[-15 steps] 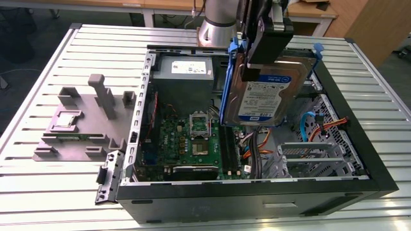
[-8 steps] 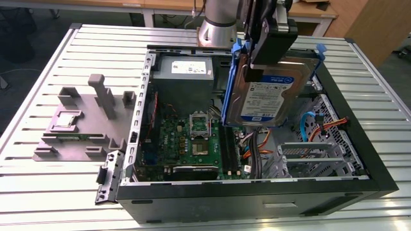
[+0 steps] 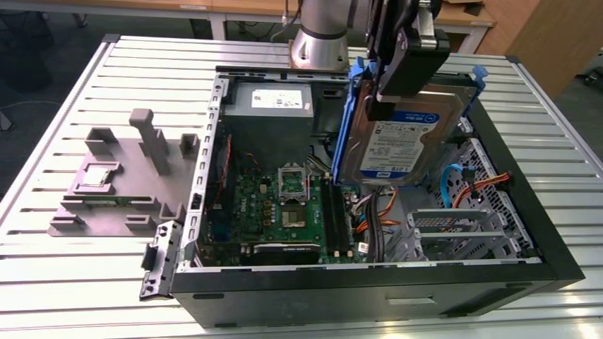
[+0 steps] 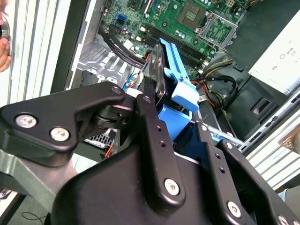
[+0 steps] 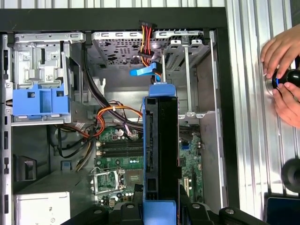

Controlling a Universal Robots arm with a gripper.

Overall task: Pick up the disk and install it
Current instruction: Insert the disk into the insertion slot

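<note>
Disk [image 3: 396,145] on edge, hand [image 3: 385,106] clenched across its flat faces at 1 end, hanging over open computer case [image 3: 377,296] | likely stiff, dense, shock-sensitive: firm pinch near blue caddy [image 3: 355,92] suits it

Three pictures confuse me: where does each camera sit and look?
Exterior view: off the arm, looking down into the open case; arm and hand holding the disk show.
First wrist view: on the wrist, looking past the edge-on disk into the case.
Second wrist view: on the wrist, along the hand's fingers toward the motherboard.
Both share disk and motherboard.
</note>
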